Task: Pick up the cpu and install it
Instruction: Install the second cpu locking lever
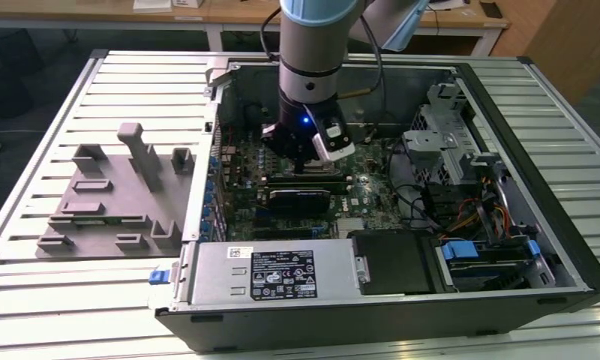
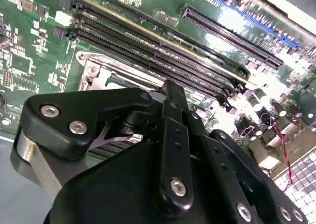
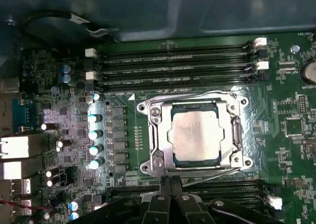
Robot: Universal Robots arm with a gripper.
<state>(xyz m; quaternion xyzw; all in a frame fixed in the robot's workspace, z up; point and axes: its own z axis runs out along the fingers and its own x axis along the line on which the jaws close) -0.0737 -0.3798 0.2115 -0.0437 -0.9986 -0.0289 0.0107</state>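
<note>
From my console I see the gripper (image 1: 300, 166) hanging low inside the open case (image 1: 570, 247), just above the motherboard (image 1: 365, 196). In the first wrist view its black fingers (image 3: 170, 194) look pressed together with nothing between them, their tips (image 3: 169, 180) ending at the near edge of the socket (image 3: 237, 135); whether they touch the frame I cannot tell. The second wrist view shows the gripper (image 2: 175, 98) from behind: matte black linkage plates with bright screw heads, and a narrow finger (image 2: 174, 110) reaching towards the socket's metal frame. The cpu (image 3: 193, 135) lies flat in the socket, a square silvery-grey plate with a dull brushed sheen and a thin pale rim, apart from the fingertips. Around it runs a shiny steel frame with round screw posts at its corners and a thin wire lever along the side nearest the gripper. Long black memory slots (image 3: 173, 66) lie in parallel rows on the socket's far side, with more beside the gripper. The board is glossy green, dotted with small silver-topped capacitors (image 3: 94, 135). In the exterior view, a grey plastic tray (image 1: 115, 199) with upright blocks sits on the ribbed metal table (image 1: 40, 150), to the exterior view's left of the case.
</note>
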